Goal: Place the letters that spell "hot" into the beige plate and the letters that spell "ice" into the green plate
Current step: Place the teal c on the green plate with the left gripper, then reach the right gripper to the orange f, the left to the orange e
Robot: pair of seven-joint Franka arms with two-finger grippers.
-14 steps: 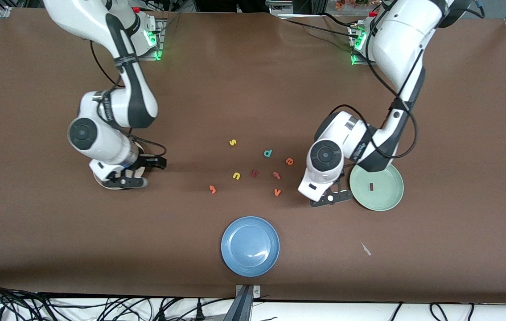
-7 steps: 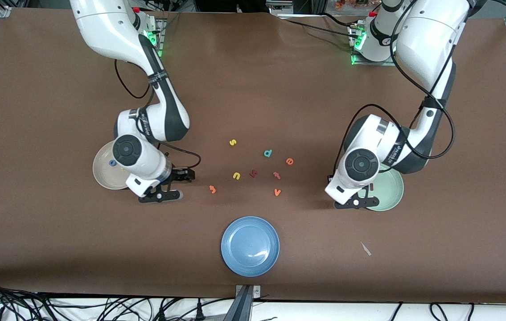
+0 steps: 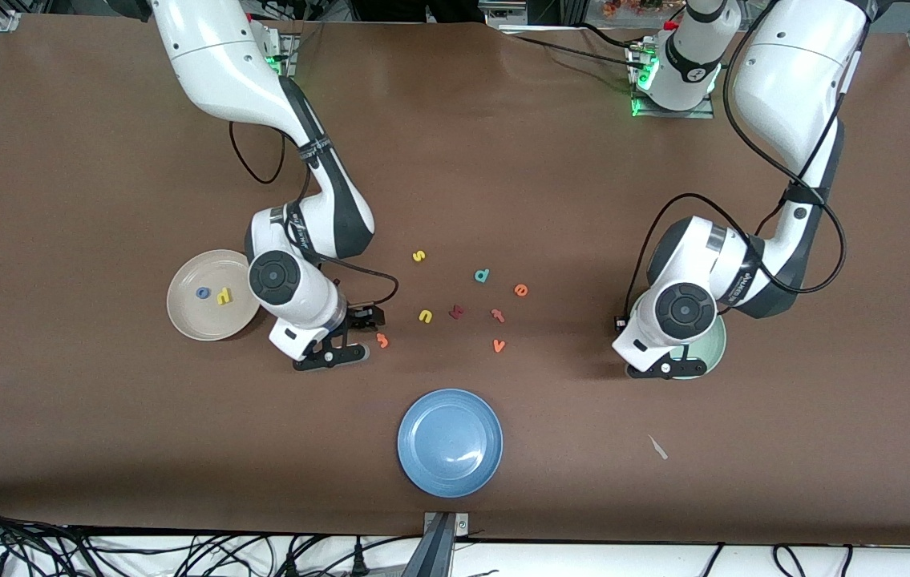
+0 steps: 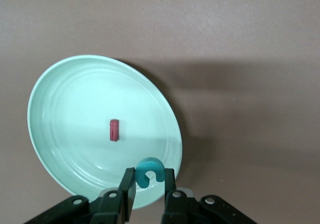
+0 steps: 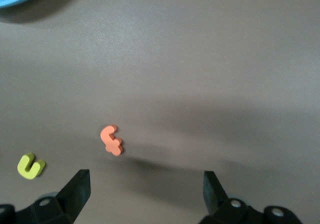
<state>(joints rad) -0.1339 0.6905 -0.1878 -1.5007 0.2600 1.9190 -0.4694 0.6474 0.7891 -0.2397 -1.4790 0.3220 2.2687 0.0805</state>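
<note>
The beige plate [image 3: 182, 312] holds the blue o [image 3: 202, 292] and yellow h [image 3: 224, 296]. My right gripper [image 3: 354, 336] [image 5: 146, 186] hangs open just beside the orange t [image 3: 382, 340] [image 5: 111, 140], which lies flat on the table. My left gripper [image 3: 667, 367] [image 4: 149, 180] is shut on the teal c [image 4: 149, 170], above the rim of the green plate [image 3: 713, 346] [image 4: 65, 94]. The dark red i [image 4: 114, 130] lies in that plate. The orange e [image 3: 520, 290] rests on the table among the loose letters.
Loose letters lie mid-table: yellow s [image 3: 418, 256], teal d [image 3: 482, 276], yellow u [image 3: 425, 316] [image 5: 31, 166], dark red k [image 3: 457, 312], reddish-pink t-like letter [image 3: 497, 315], orange v [image 3: 499, 345]. A blue plate [image 3: 450, 442] sits nearest the camera, and a paper scrap [image 3: 657, 447] lies nearby.
My right arm has swung off the beige plate to beside the orange t, uncovering the o and h. My left gripper has carried the teal c over the green plate.
</note>
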